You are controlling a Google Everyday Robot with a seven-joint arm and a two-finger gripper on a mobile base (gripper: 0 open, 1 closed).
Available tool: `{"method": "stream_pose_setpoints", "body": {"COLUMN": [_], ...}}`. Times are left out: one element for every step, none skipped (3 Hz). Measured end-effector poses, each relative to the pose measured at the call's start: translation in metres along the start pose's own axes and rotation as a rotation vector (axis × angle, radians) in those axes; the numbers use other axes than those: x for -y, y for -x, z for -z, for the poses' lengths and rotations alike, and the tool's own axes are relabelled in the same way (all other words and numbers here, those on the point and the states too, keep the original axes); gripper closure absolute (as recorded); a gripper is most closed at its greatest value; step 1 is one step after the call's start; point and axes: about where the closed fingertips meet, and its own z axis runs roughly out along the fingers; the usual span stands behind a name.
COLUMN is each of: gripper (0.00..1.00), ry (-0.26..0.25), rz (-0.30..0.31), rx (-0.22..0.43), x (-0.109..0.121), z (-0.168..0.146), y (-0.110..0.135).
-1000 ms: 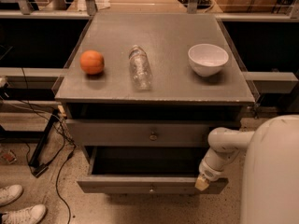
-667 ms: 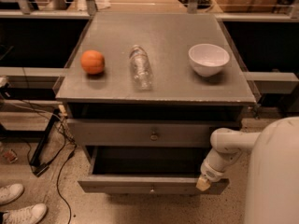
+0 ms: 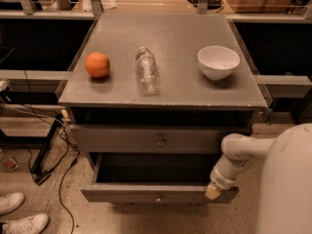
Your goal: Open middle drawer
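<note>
The cabinet (image 3: 161, 99) shows two grey drawer fronts below its top. The upper one (image 3: 122, 139) is taller, shut, with a round knob (image 3: 160, 142). Below it the middle drawer (image 3: 126, 194) stands pulled out toward me, its dark inside showing and a small knob (image 3: 158, 197) at the centre of its front. My gripper (image 3: 213, 191) hangs from the white arm (image 3: 234, 160) at the right end of that drawer's front, tip down and level with its top edge. Anything lower on the cabinet is hidden.
On the cabinet top lie an orange (image 3: 97, 64), a clear plastic bottle (image 3: 147, 69) on its side and a white bowl (image 3: 218, 61). Cables (image 3: 58, 150) trail on the floor at left, near white shoes (image 3: 19, 213). My white body (image 3: 287, 184) fills the lower right.
</note>
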Motion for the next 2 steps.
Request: {"method": "stream_pose_setpoints", "body": {"gripper": [1.0,1.0], "ry": [0.0,-0.001], "rz": [0.0,-0.007], "rx": [0.0,0.008], "x": [0.0019,0.0018], "z": [0.0004,0.003], "y": [0.0013,-0.002]}}
